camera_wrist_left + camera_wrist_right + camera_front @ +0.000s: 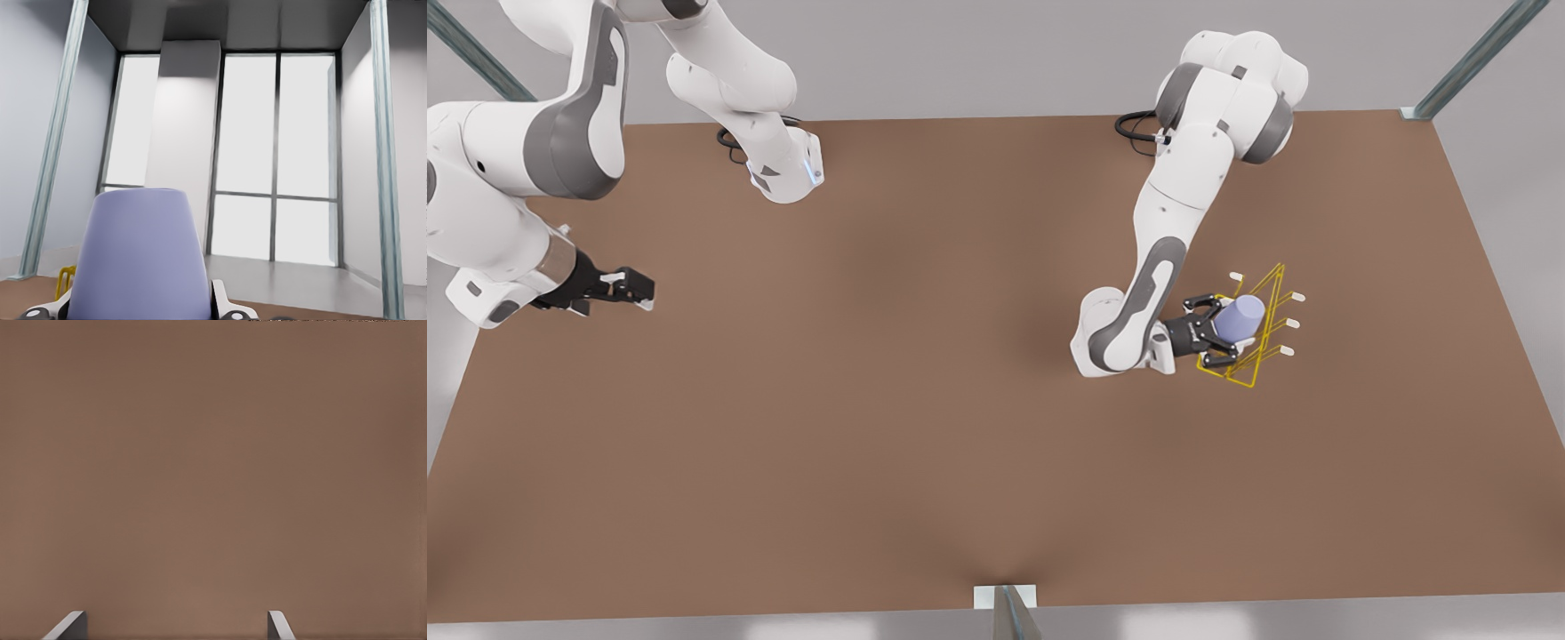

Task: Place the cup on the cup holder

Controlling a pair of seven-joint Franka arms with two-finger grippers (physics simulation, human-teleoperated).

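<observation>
The left pincer (pixel 1221 335), at the front view's right, grips the cup (pixel 1238 322) (base up) right against the yellow holder (pixel 1258 342), among its white-capped pegs. The cup is lifted and carried over; seating it on a peg and letting go seem to be what remains. The right pincer (pixel 643 291) waits at the left of the frame over the bare bench (pixel 925 373), fingers (pixel 67 627) spread and empty.

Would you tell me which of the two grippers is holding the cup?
The left gripper, at the front view's right over the cup holder, grips the cup; the right gripper waits open.
</observation>
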